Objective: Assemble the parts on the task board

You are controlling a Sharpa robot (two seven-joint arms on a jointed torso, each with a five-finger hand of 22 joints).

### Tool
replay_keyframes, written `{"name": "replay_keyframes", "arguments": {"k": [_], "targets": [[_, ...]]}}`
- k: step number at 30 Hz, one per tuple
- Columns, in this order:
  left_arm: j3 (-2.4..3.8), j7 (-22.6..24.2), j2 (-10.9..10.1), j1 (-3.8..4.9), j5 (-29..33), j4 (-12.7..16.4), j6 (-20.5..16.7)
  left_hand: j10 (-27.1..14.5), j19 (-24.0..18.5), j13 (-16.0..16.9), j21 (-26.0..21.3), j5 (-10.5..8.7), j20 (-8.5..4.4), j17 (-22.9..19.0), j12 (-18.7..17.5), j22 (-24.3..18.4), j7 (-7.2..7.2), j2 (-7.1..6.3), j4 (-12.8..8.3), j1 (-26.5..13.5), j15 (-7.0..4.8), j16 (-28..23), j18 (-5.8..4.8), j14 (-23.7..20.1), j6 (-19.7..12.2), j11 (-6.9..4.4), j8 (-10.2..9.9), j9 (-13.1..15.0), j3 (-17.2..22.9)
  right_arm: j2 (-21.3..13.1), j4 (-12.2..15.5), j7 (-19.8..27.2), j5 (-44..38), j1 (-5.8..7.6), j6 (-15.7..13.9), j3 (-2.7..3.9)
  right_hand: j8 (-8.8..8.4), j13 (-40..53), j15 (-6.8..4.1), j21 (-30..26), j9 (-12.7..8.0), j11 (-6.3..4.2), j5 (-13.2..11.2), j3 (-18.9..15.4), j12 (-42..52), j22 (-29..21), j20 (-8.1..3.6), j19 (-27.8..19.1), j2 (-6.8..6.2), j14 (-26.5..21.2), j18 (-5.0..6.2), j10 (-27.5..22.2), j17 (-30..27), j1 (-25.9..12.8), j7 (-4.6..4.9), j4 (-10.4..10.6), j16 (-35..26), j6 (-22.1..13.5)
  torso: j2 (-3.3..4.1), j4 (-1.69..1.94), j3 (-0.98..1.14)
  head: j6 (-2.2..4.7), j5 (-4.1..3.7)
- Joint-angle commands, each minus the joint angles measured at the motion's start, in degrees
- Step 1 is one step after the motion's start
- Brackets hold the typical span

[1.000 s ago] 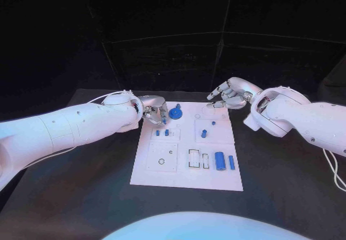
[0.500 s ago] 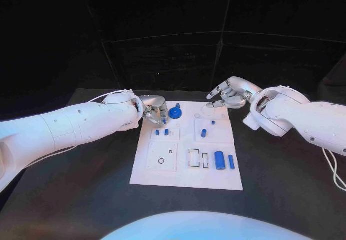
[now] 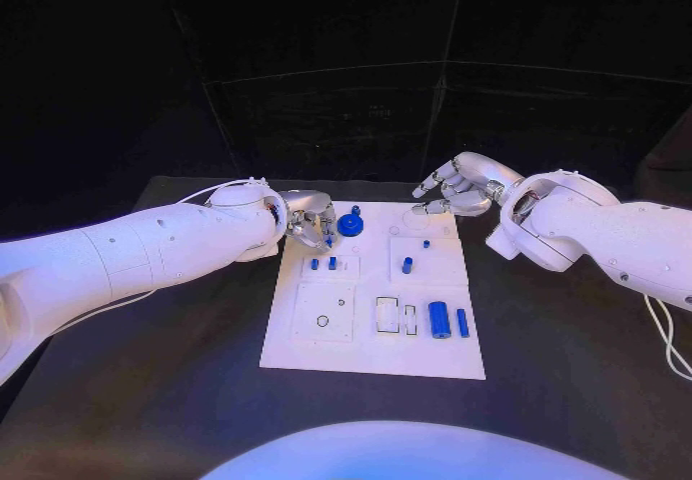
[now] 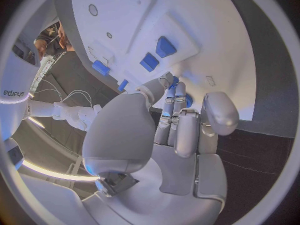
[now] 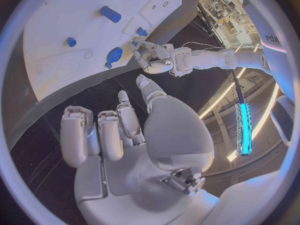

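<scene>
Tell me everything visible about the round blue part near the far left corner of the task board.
The round blue disc-shaped part looks like glossy plastic, with a small blue stub rising at its far side. It sits on the white task board near the far left corner, beyond two small blue pegs. The left hand is right beside it, fingers reaching toward it; whether they touch it cannot be told. In the right wrist view it lies near the board's edge.

One flat white rectangular task board [image 3: 368, 345], seven small blue plastic parts [image 3: 440, 320], two silver many-fingered hands [image 3: 310, 224].
</scene>
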Motion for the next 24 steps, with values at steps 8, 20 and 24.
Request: {"name": "replay_keyframes", "arguments": {"k": [8, 20, 24], "targets": [[0.0, -1.7, -0.2, 0.04, 0.2, 0.0, 1.4, -1.9, -0.2, -0.1, -0.5, -0.2, 0.55, -0.6, -2.7, -0.3, 1.02, -0.98, -0.3, -1.3, 0.39, -0.2, -0.65, 1.8, -3.1, 1.03, -2.9, -0.4, -0.7, 0.0, 0.0, 0.4, 0.0, 0.11, 0.2, 0.03, 0.29, -0.3, -0.4, -0.4, -0.1, 0.02, 0.3, -0.3, -0.3, 1.0, -0.44, 0.1, 0.66, 3.8, -0.25, -0.4, 4.0, 0.2, 0.04, 0.0, -0.4, -0.1, -0.02, 0.05, 0.0, -0.03, 0.01], [-0.01, -2.0, -0.5, 0.03, 0.2, 0.2, -0.2, -4.3, -0.7, -0.1, -1.7, -0.2, 1.21, -1.3, -4.7, -1.3, 1.71, -1.88, -0.7, -1.5, 1.04, -0.4, -0.38, 1.6, -6.0, 1.82, -5.4, -0.4, -1.5, -0.1, -0.8, -0.7, -0.7, 0.11, 1.3, 0.03, 0.48, -23.7, -0.73, -2.9, -0.2, -0.25, 0.2, -0.5, -23.4, -3.7, -0.6, -2.0, 0.7, 2.6, 0.61, -16.2, -1.2, 0.9, -0.03, 0.5, -3.4, -1.1, -0.07, 0.02, -0.01, 0.03, 0.09], [0.0, -2.1, -1.0, 0.03, 0.2, 0.3, -0.9, -4.7, -0.9, 0.0, -2.3, -0.2, 1.32, -1.4, -5.0, -1.8, 1.83, -1.97, -0.7, -1.4, 1.14, -0.4, -0.26, 1.6, -6.3, 1.94, -5.7, -0.3, -1.7, -0.2, -1.4, -2.2, -2.3, 0.11, 2.8, 0.03, 1.1, -32.9, -0.94, -3.9, -0.1, -0.35, 0.0, 0.4, -33.7, -5.4, -0.82, -2.7, 0.52, 2.3, 0.91, -19.2, -2.8, 1.5, -0.27, 0.6, -4.7, -0.4, -0.06, 0.04, -0.01, 0.09, 0.16]]}}
